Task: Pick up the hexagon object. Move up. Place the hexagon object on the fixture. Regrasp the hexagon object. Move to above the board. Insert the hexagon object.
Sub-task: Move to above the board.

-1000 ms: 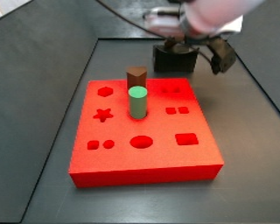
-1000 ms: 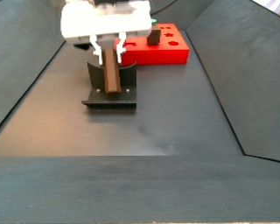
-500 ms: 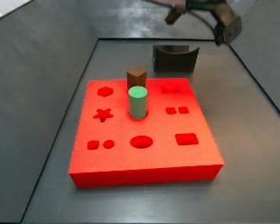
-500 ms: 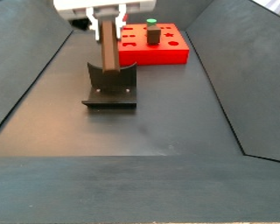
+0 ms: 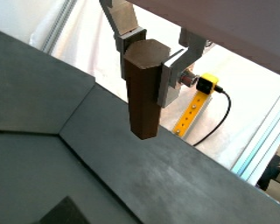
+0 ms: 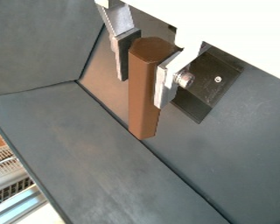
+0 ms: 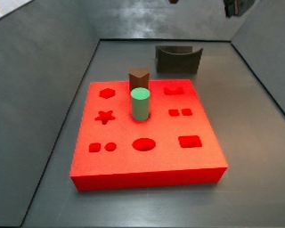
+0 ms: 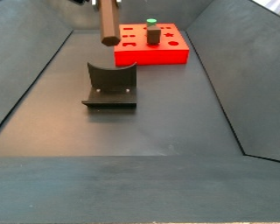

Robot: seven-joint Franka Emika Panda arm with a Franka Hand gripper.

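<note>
Lifting off the fixture (image 8: 111,86) since a second ago: gripper (image 5: 150,54) now high, near frame top, fingers (image 6: 119,39) clamped on the peg (image 6: 150,83) upper end. Regrasp looks done; next is travel to the board (image 7: 145,174). Hex hole (image 7: 107,92) open, but green cylinder (image 7: 140,104) and stout peg (image 7: 139,78) stand just beside it.

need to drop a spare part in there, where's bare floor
Bare floor lies on the near side of the fixture. The board is mostly empty, with a green cylinder and a brown peg. The gripper holds the hexagon object up high.
</note>
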